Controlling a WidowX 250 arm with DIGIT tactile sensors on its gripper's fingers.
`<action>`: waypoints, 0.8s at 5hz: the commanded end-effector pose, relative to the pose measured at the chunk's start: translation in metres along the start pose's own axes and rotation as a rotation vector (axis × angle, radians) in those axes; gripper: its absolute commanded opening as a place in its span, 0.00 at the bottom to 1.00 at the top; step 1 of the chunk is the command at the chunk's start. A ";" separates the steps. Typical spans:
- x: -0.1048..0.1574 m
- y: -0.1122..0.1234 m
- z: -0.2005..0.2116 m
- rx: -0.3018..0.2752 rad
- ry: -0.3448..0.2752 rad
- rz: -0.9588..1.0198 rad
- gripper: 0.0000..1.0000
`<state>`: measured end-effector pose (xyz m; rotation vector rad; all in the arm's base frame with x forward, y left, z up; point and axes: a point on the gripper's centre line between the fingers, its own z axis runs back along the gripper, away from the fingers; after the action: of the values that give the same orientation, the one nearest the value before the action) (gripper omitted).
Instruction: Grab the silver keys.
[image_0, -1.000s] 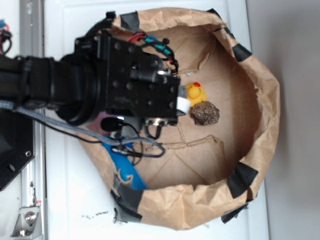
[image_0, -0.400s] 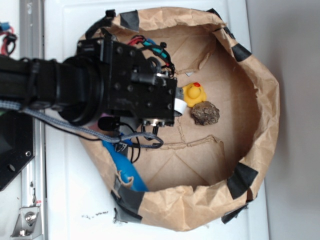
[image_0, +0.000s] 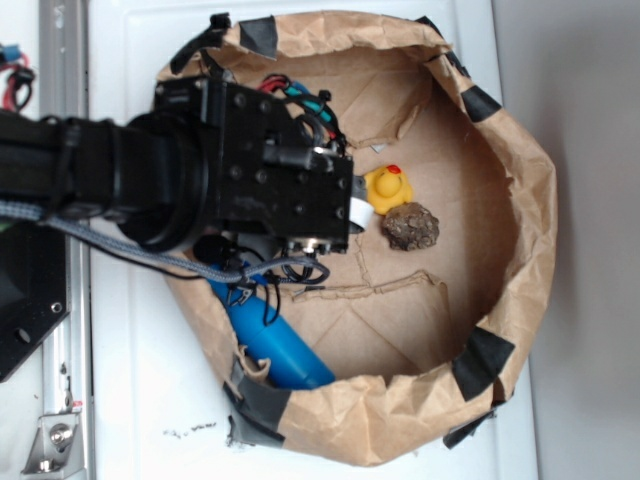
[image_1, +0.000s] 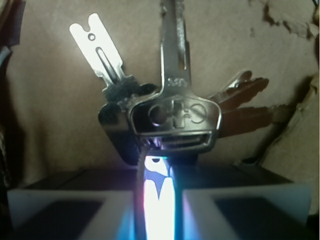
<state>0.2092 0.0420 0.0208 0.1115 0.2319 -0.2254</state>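
Keys: the silver keys (image_1: 172, 107) hang right in front of my wrist camera, fanned out against the brown paper, with one long blade pointing up, a flat notched tag up to the left and darker blades spreading to the right.
My jaws: my gripper (image_1: 159, 197) has its two pale fingers (image_1: 75, 210) drawn close together at the bottom of the wrist view, with only a narrow bright slit between them, and the base of the keys sits in that slit, so I am pinching the keys.
Keys from outside: I cannot see the keys in the exterior view, because my black arm (image_0: 200, 180) covers that spot.
Bag: the paper bag (image_0: 520, 200) lies open with rolled-down walls and black tape (image_0: 480, 360) patches on the rim, and my arm reaches in over its left rim.
Duck: a yellow duck (image_0: 389, 186) sits on the bag floor just right of my fingertip end.
Lump: a brown knobbly lump (image_0: 410, 227) touches the duck on its lower right.
Tube: a blue tube (image_0: 275, 340) lies inside the bag below my arm, slanting toward the bag's lower rim.
Cables: cables (image_0: 270, 285) loop below my arm, over the upper end of the tube.
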 end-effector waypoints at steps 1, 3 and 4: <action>0.002 0.000 0.025 0.021 -0.057 0.000 0.00; 0.003 0.015 0.096 -0.095 -0.093 0.186 0.00; -0.003 0.037 0.144 -0.330 -0.275 0.251 0.00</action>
<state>0.2473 0.0490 0.1409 -0.2324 0.0555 0.0413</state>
